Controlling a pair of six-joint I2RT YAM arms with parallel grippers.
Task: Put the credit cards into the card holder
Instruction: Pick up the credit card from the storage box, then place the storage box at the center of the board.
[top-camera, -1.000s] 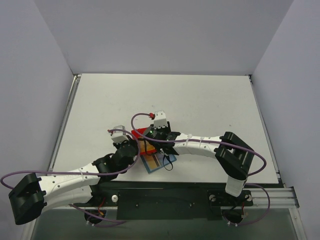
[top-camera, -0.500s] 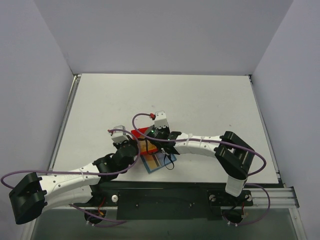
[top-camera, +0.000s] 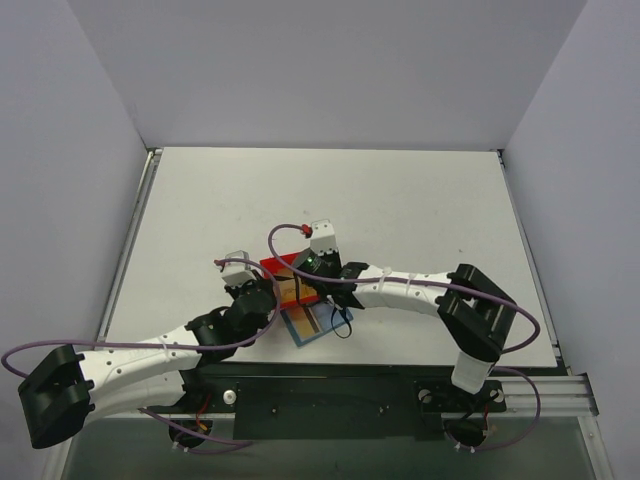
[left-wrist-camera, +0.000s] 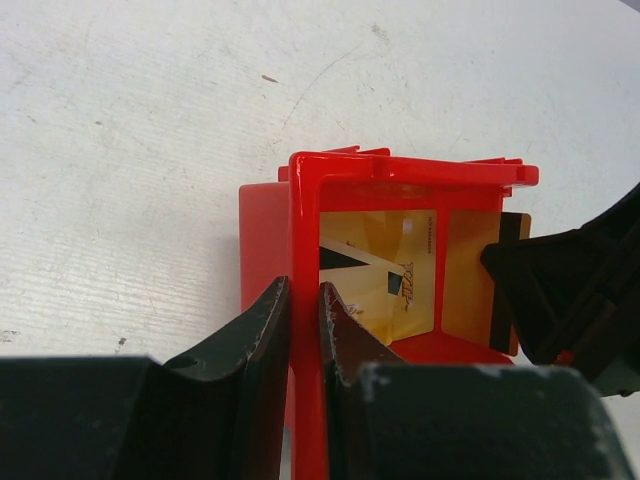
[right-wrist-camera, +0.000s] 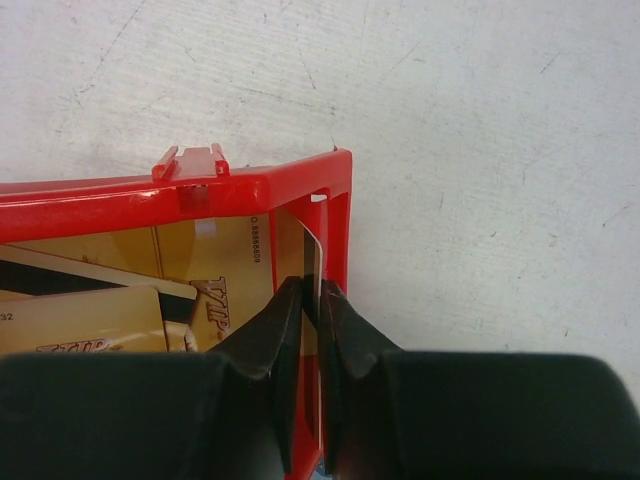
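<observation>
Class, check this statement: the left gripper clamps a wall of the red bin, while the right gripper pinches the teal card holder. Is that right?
Not quite. The right gripper pinches a gold credit card standing on edge inside the red bin, as the right wrist view shows; the card holder lies outside the bin. The left gripper does clamp the bin wall.

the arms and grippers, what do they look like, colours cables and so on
The left arm and right arm share white tubular links, black joints and bulky black shoulder blocks. A purple cable loops along each, and a white-grey box sits at each wrist. The left gripper and right gripper have matte black tapered fingers with scuffed edges.
</observation>
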